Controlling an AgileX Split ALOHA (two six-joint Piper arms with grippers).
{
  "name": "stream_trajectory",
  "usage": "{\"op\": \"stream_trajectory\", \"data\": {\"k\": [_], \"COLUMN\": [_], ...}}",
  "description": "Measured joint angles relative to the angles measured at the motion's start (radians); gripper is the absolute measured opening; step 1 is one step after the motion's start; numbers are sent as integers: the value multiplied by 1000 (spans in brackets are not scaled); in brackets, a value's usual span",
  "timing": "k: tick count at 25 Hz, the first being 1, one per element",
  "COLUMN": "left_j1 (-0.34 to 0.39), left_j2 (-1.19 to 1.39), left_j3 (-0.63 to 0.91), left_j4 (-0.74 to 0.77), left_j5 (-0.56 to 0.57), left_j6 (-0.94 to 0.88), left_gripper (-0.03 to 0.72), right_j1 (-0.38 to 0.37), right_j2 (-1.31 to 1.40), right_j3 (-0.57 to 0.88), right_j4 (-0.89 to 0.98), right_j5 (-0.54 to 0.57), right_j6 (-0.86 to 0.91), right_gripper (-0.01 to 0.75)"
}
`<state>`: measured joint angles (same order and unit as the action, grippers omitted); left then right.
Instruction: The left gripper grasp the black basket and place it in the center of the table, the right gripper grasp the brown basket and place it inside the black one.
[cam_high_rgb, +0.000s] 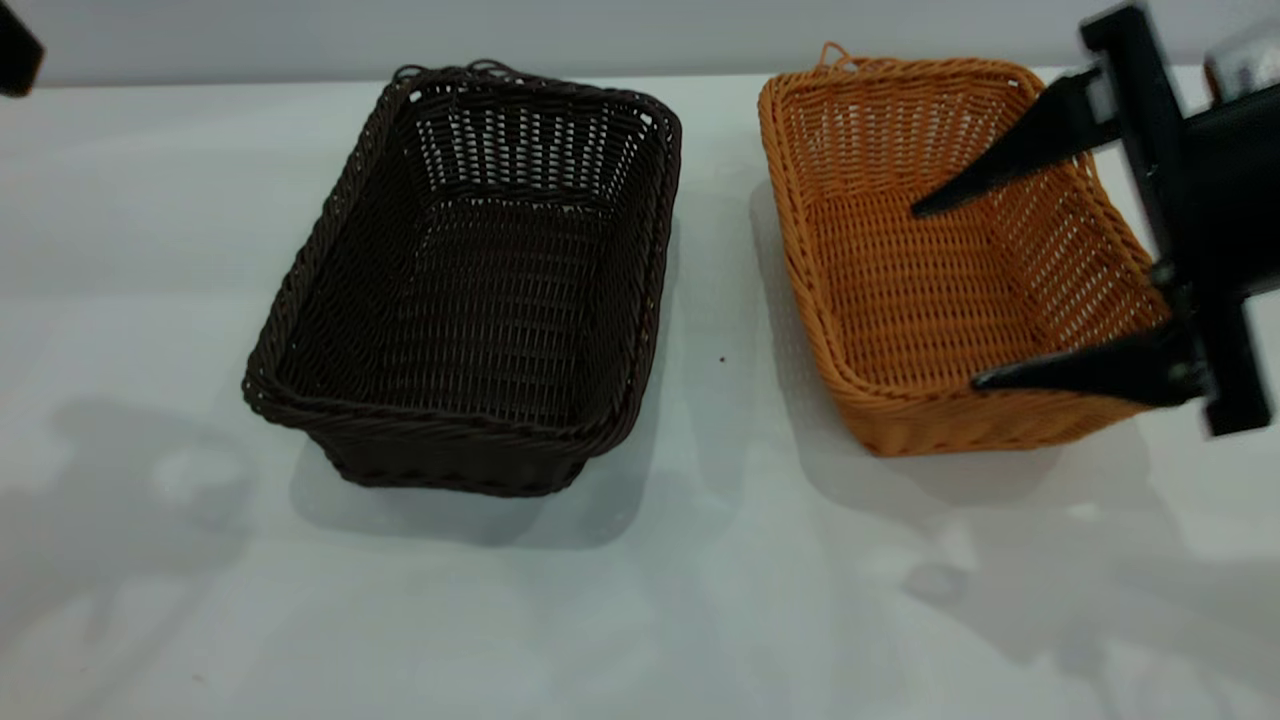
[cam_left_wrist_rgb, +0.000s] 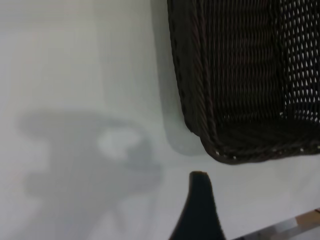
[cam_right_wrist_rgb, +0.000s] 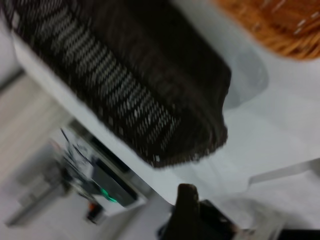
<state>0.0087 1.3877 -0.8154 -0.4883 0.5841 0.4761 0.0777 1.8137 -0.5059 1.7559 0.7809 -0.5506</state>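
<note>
The black basket (cam_high_rgb: 470, 290) stands upright on the table (cam_high_rgb: 700, 600), a little left of its middle. The brown basket (cam_high_rgb: 930, 270) stands upright to its right, apart from it. My right gripper (cam_high_rgb: 946, 296) is open and hangs over the brown basket's right side, one finger above its inside and one near its front right rim. It holds nothing. My left gripper (cam_high_rgb: 15, 50) shows only as a black piece at the far left corner, well away from the black basket. In the left wrist view one of its fingers (cam_left_wrist_rgb: 199, 205) is above bare table beside a corner of the black basket (cam_left_wrist_rgb: 240, 80).
The right wrist view shows the black basket (cam_right_wrist_rgb: 125, 85), a corner of the brown basket (cam_right_wrist_rgb: 280, 25) and the table's edge (cam_right_wrist_rgb: 55, 100) with equipment beyond it. A strip of bare table separates the two baskets (cam_high_rgb: 715, 300).
</note>
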Motion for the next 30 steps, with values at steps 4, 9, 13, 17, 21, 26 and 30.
{"op": "stream_trajectory", "data": {"k": [4, 9, 13, 17, 21, 26, 30], "left_j1": [0, 0, 0, 0, -13, -72, -118], "left_j2": [55, 112, 152, 229, 347, 491, 606], "left_j3": [-25, -36, -40, -79, -178, -304, -391], "left_j4": [-11, -26, -28, -29, -29, -29, -29], "left_j5": [-14, -20, -27, -32, -40, -42, -53], "left_j6": [1, 2, 8, 18, 18, 20, 21], "left_gripper": [534, 534, 534, 534, 534, 534, 534], "right_j1": [62, 131, 166, 172, 172, 172, 172], "right_j2": [118, 193, 207, 210, 229, 265, 287], "right_j3": [-43, -129, -188, -209, -209, -211, -222], "right_j4": [44, 50, 53, 57, 61, 65, 66], "right_j5": [-53, -219, -368, -470, -548, -577, -580], "right_j6": [49, 155, 243, 307, 326, 371, 383], "right_gripper": [584, 576, 575, 575, 575, 575, 566]}}
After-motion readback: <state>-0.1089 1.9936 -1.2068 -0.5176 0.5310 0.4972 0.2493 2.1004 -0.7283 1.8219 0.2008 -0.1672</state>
